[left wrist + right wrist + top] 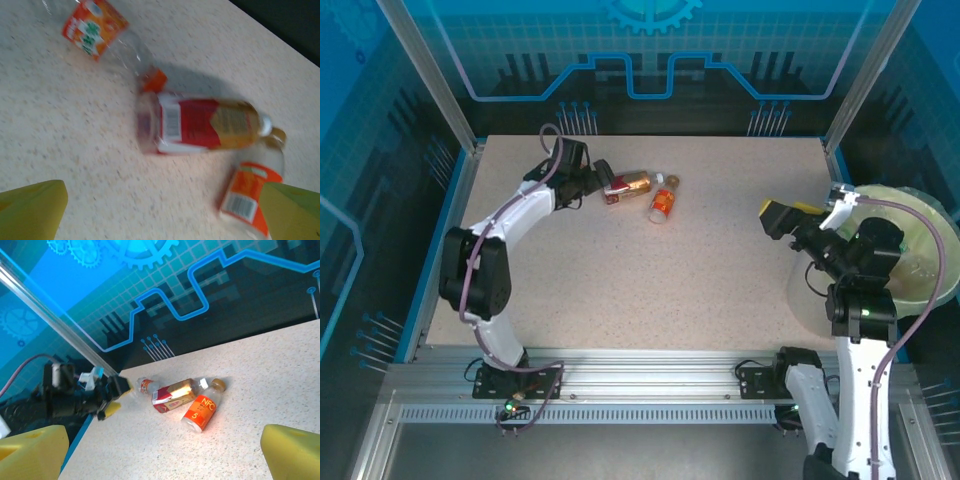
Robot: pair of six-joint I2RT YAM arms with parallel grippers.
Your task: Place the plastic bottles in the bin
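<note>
In the top view, the left gripper (596, 181) is stretched out over the far part of the table (720, 300) with its jaws spread wide and empty. The red-label bottle (627, 185) lies on its side just past its tips, and the orange-label bottle (663, 205) lies a little farther off to its right. This looks like a line-up for a grasp. The right gripper (788, 215) hangs wide open and holds nothing. The bin (920, 290) sits close behind it and to its right, off the table's right edge, so a drop there should need only a short swing. The surface between the orange-label bottle and the right gripper is bare.

In the blurred left wrist view, the yellow fingers (35, 210) stand far apart. The red-label bottle lies crosswise ahead of the gap and is not yet between them. The orange-label bottle is right beside one finger, its cap close to the red one's cap. A third bottle (95, 27) lies farther ahead, with its orange cap by the red bottle's base. Because the three are so crowded, closing on one would probably nudge a neighbour.

In the right wrist view, the three bottles lie well ahead of the parted right fingers (292, 450), across open table. The table's far edge and the blue back panel (210, 285) run not far behind them.
</note>
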